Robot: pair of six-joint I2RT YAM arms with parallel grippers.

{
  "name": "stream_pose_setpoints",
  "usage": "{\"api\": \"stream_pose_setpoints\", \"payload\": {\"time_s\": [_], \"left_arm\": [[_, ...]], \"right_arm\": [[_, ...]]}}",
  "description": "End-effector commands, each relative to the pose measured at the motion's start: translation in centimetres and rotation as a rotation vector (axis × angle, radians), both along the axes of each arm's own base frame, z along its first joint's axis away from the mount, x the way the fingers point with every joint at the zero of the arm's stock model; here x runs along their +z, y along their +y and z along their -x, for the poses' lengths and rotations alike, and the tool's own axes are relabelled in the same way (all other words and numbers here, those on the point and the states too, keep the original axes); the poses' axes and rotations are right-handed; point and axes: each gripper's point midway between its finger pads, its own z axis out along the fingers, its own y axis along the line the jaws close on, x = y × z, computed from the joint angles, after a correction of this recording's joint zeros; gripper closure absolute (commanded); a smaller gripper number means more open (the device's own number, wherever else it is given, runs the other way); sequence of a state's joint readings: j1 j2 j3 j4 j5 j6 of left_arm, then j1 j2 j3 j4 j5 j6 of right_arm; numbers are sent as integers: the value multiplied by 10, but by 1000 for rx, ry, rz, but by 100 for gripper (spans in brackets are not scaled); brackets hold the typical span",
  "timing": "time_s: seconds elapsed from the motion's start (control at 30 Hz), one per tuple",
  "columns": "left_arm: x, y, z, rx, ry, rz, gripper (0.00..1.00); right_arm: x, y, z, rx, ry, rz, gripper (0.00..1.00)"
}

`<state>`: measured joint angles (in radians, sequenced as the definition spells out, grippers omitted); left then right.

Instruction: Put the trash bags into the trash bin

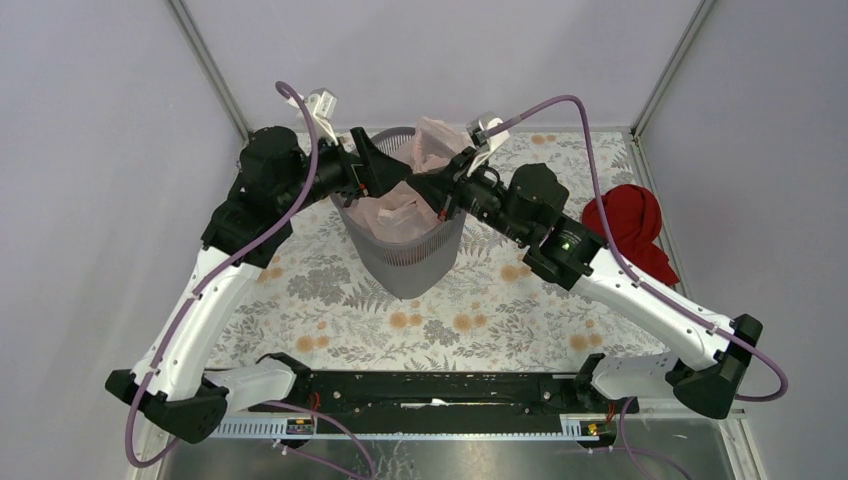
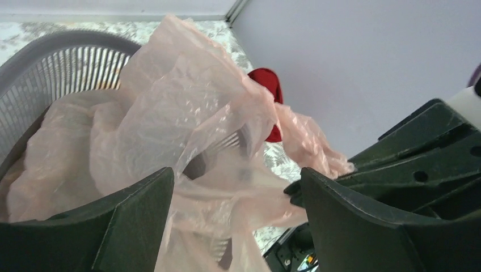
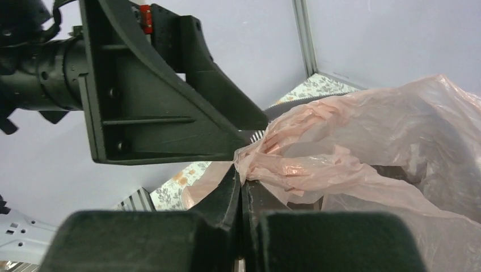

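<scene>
Right claw (image 3: 241, 170) pinches the pink bag (image 3: 368, 130).
We see our left claw (image 2: 237, 181) spread wide at the bin (image 1: 405, 262).

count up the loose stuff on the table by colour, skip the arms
pink: 1, trash bag
grey: 1, trash bin
red: 1, cloth bundle
total: 3

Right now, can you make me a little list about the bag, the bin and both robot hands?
trash bag: pale pink, crumpled, partly inside the bin, partly above its rim
trash bin: grey mesh, upright on flowery table
left gripper: open, at the bin's rim
right gripper: shut on a bag fold
red cloth: on table, apart from bin
</scene>
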<state>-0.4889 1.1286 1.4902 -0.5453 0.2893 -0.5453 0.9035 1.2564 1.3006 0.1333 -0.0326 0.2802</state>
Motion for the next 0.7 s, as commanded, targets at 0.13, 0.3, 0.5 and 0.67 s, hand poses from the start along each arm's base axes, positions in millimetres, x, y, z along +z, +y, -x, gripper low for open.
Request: {"api": "stream_pose_setpoints", "payload": {"time_s": [0.13, 0.3, 0.5, 0.67], "left_arm": [[58, -19, 2, -88, -137, 198, 6], [59, -18, 3, -77, -146, 241, 7], [45, -29, -1, -121, -88, 237, 38], [45, -31, -6, -121, -86, 229, 46]], "right_arm": [[20, 4, 10, 56, -78, -51, 100], [17, 6, 10, 61, -77, -48, 100], [14, 9, 8, 63, -68, -46, 100], [13, 10, 8, 67, -65, -47, 100]]}}
